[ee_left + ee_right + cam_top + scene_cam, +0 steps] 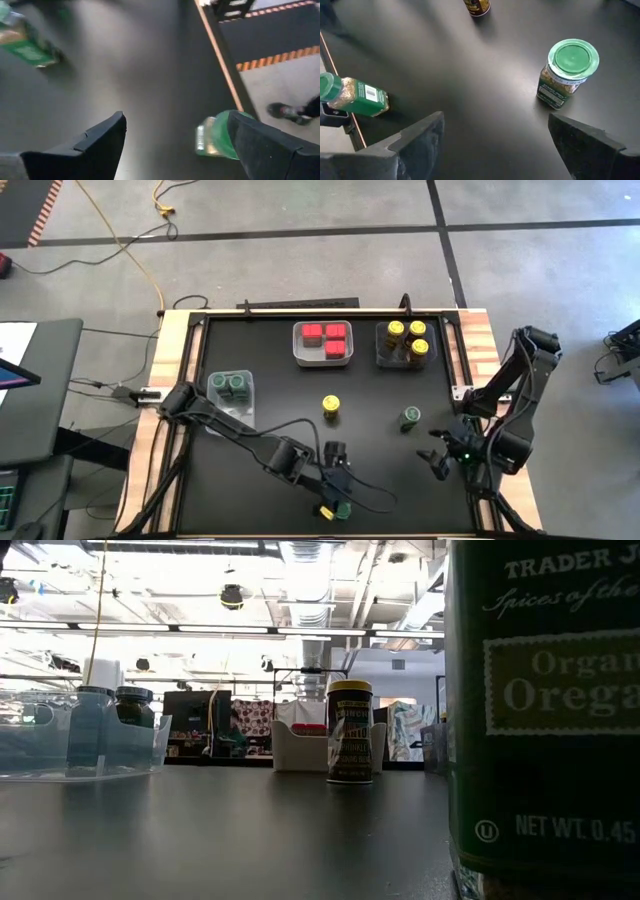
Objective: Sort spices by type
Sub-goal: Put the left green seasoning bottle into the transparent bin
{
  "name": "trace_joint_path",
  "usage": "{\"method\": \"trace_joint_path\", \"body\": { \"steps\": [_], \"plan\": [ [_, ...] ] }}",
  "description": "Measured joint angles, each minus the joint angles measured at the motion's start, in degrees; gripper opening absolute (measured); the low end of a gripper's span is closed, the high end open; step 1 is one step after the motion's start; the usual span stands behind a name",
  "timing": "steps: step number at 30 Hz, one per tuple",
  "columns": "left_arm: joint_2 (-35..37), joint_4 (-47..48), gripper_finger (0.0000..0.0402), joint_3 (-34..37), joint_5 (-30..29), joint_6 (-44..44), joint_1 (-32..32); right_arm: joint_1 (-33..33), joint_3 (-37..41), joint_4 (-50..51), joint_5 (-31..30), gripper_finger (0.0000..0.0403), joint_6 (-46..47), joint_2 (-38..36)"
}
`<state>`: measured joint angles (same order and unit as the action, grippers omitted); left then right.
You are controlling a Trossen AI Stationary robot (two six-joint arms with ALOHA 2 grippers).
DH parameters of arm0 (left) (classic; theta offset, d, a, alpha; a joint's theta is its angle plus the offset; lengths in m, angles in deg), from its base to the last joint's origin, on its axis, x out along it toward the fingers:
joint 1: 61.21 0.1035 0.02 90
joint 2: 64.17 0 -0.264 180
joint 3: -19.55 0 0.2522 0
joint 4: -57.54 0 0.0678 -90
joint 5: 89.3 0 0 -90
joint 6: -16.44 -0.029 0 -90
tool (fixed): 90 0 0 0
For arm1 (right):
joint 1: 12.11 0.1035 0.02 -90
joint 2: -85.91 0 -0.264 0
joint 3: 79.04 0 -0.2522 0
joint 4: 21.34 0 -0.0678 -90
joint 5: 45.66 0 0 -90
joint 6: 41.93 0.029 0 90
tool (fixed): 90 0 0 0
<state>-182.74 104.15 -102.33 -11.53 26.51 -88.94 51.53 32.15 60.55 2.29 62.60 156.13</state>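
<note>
Three clear trays stand on the black table: red boxes (pixel 323 336) at the far middle, yellow-lidded jars (pixel 405 340) to their right, green-lidded jars (pixel 231 384) at the left. A loose yellow-lidded jar (pixel 331 406) and a green-lidded jar (pixel 410 418) stand mid-table. Another green-lidded jar (pixel 343 508) stands upright at the near edge, looming large in the low view (pixel 545 710). My left gripper (pixel 335 483) hovers open just above and beside it; the jar (pixel 215 137) shows next to one finger. My right gripper (pixel 438 456) is open at the right, with nothing between its fingers (pixel 495 122).
The table's wooden near edge (pixel 220 55) runs close to the near jar, with floor and a person's shoe (pixel 290 112) beyond. A small dark fitting (pixel 332 112) sits on that edge beside the jar. Bare black tabletop lies between the trays and the loose jars.
</note>
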Motion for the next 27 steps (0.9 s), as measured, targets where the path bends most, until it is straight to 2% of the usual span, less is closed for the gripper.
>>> {"method": "trace_joint_path", "body": {
  "steps": [6, 17, 27],
  "plan": [
    [-0.6, -2.5, 0.0332, -0.1, 1.3, 0.3, -1.4, 0.5, 0.0, -0.4, 0.0, 0.0385, 0.0, 0.0],
    [-0.8, -3.1, 0.0332, 0.7, -0.5, 1.5, -4.5, 0.5, 0.0, -0.5, 0.1, 0.0385, 0.0, 0.0],
    [-6.4, -8.5, 0.0332, 0.7, 0.6, 1.2, -5.6, 0.5, 0.0, -0.8, 0.1, 0.0385, 0.0, 0.0]
  ]
}}
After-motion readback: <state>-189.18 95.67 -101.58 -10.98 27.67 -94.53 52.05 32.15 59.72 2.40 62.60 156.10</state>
